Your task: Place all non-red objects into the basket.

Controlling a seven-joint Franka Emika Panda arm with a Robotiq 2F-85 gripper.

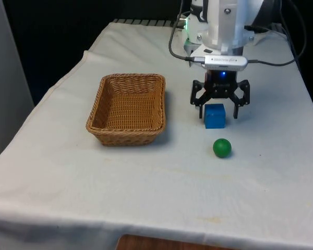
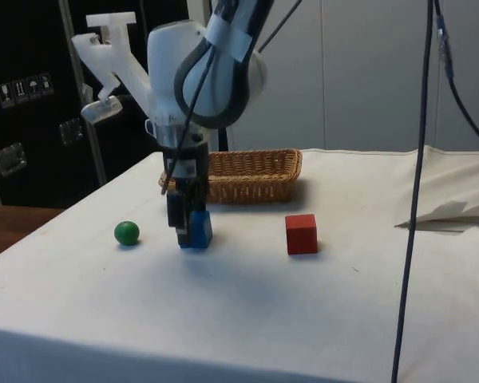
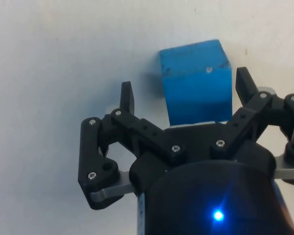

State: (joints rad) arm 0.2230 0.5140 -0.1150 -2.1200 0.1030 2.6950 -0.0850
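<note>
A blue cube [image 1: 215, 115] rests on the white cloth to the front view's right of the wicker basket [image 1: 126, 134]. My gripper [image 1: 218, 111] is lowered over the cube and open, one finger on each side and a gap on at least one side. The wrist view has the blue cube [image 3: 196, 81] between the fingertips [image 3: 127, 98]. A green ball [image 1: 222, 148] lies just in front of the cube, nearer the camera. In the side view a red cube [image 2: 301, 234] stands past the blue cube [image 2: 199, 230], with the green ball [image 2: 127, 233] on the other side and the basket [image 2: 251, 187] behind.
A black cable [image 2: 419, 159] hangs down in the side view's foreground. The cloth bunches into folds [image 2: 451, 213] near the table's far side there. The basket holds nothing.
</note>
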